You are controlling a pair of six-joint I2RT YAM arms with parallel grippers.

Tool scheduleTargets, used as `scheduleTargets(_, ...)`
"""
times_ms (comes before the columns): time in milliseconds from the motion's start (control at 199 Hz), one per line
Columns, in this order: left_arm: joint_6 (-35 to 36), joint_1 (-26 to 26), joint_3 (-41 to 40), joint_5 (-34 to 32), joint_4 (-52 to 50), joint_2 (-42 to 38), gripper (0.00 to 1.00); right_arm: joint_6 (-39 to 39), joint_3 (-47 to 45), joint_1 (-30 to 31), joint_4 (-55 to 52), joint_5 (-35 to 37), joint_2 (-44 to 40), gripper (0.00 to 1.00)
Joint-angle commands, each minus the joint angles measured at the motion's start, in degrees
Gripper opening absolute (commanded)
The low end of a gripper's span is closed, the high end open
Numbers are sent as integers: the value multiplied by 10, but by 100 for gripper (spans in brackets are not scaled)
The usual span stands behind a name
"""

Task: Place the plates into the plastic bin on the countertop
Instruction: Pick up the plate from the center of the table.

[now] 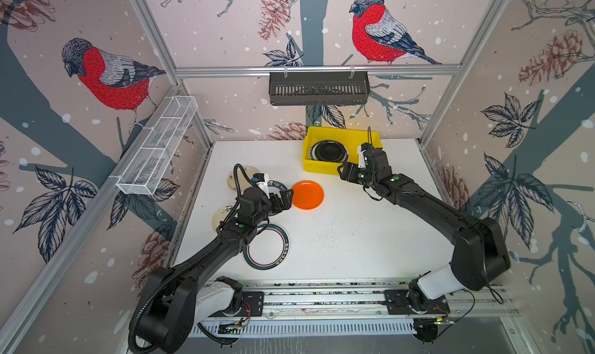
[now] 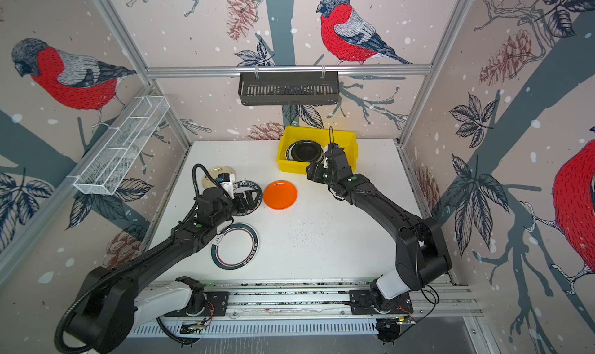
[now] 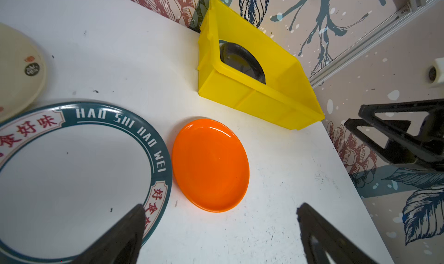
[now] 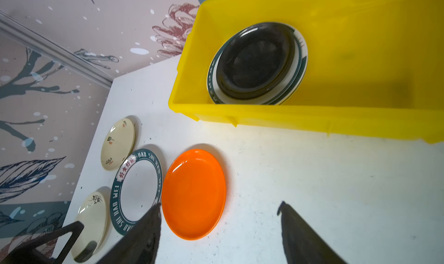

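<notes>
Orange plate [image 1: 307,195] lies just ahead of left tool [image 1: 286,198], jaws apart, empty; right tool [image 1: 344,172], likewise apart and empty, stands farther off, by bin [image 1: 322,168].

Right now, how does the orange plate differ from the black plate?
The orange plate lies on the countertop; the black plate sits inside the yellow bin. The orange plate is unstacked; the black plate tops green-rimmed plates. Both are round and face up.

The green-rimmed white plate [image 3: 72,178] reads "HAO SHI HAO WEI" and, in red, "好食好味".
</notes>
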Motion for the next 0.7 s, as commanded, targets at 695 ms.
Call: scheduleTargets(695,-24,-1,16,40,67,96,97,24,5,28,143,-136,228,55)
